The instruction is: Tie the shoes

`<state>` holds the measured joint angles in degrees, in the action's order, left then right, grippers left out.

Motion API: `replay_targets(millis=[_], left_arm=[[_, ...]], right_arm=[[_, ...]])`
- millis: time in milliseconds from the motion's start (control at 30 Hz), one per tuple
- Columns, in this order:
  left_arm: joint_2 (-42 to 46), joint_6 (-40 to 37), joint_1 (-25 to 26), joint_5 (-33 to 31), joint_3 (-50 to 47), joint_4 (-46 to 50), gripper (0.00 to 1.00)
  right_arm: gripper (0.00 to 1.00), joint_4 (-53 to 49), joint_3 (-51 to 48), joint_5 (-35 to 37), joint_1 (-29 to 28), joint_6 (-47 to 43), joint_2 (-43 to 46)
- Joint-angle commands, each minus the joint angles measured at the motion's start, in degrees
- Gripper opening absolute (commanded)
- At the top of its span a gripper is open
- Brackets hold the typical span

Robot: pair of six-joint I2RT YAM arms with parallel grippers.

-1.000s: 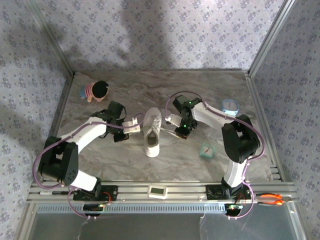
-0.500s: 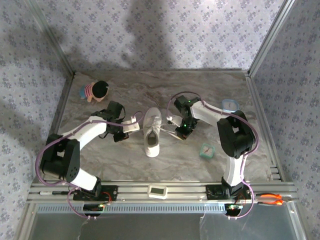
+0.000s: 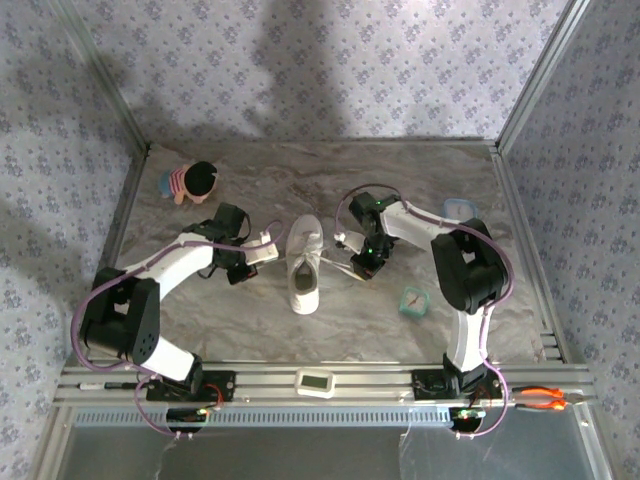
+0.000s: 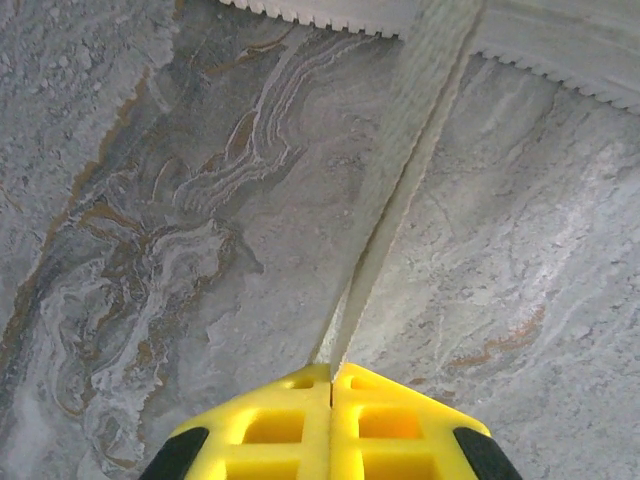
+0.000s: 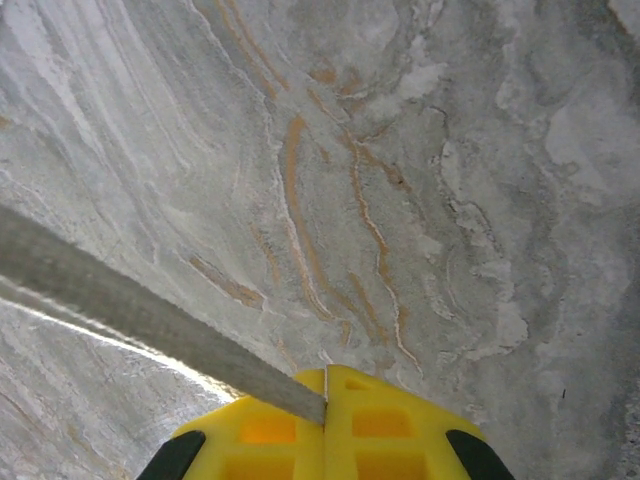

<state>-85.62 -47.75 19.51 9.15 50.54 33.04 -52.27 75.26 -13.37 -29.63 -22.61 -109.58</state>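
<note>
Laces (image 4: 410,130) sit pinched in the closed left pincer (image 4: 331,372) and right pincer (image 5: 326,375) (sneaker (image 4: 560,35) largely cut off).

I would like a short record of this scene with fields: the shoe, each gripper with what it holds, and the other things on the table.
sneaker: white, mid-table, between the two arms; no bow seen
left gripper: jaws shut on left lace, which runs straight to the sneaker's top
right gripper: jaws shut on right lace
doll: far left corner of the table, apart from both arms
small teal object: to the right of the sneaker, untouched
</note>
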Motion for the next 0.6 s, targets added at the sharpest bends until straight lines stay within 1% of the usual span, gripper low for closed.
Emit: replay_targets(millis=[0,567], left_arm=[[-1.6,2.1,-1.1,-6.7,-1.3,5.1,0.0],[-3.9,3.8,-1.1,-9.1,-1.7,5.2,0.0]], right_arm=[[0.0,-5.0,-0.1,4.2,1.7,1.8,-2.1],[0.0,-3.7,-1.7,8.7,0.9,3.4,-3.7]])
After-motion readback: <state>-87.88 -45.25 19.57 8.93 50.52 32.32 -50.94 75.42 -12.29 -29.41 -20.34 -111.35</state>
